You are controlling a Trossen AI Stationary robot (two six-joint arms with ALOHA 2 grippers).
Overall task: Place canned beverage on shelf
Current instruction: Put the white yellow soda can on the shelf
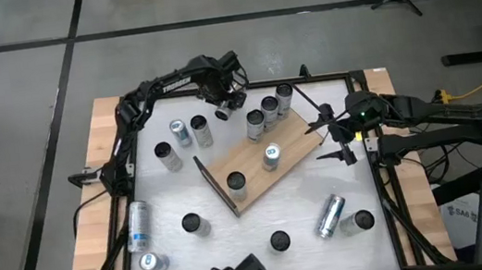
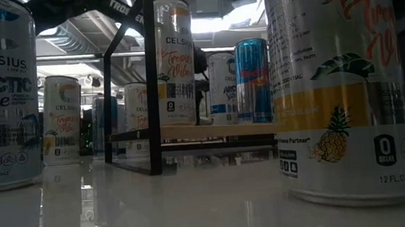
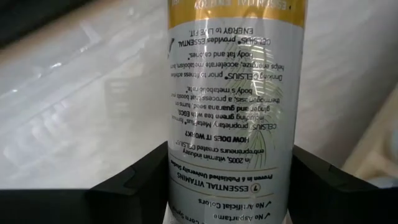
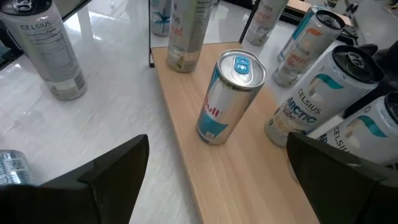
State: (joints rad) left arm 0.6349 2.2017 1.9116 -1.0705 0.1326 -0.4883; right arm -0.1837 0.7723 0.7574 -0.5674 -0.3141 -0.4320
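A tall silver can (image 3: 230, 93) with a yellow band is held tipped between the fingers of my left gripper (image 3: 230, 180), which is shut on it near the table's far edge (image 1: 223, 105), just beyond the shelf's far side. The shelf (image 1: 297, 137) is a light wood board lying slantwise mid-table, with a dark panel (image 1: 215, 187) at its near-left end. Several cans stand on it, among them a blue-topped one (image 1: 271, 156). My right gripper (image 1: 340, 141) hovers open at the shelf's right end with nothing between its fingers (image 4: 221, 158). My left gripper pinches the can's round wall (image 3: 180, 180) between its two fingers, one on each side, near the can's top. The fingers come from above, pointing steeply down across the can. The can is tipped far over; its base lies outside the frame, but it is lifted off the table.
Loose cans stand on the white table left of the shelf (image 1: 180, 132) and along the near side (image 1: 280, 240). Others lie on their sides at the left edge (image 1: 138, 225) and near right (image 1: 330, 216). A black frame (image 1: 359, 71) rims the table.
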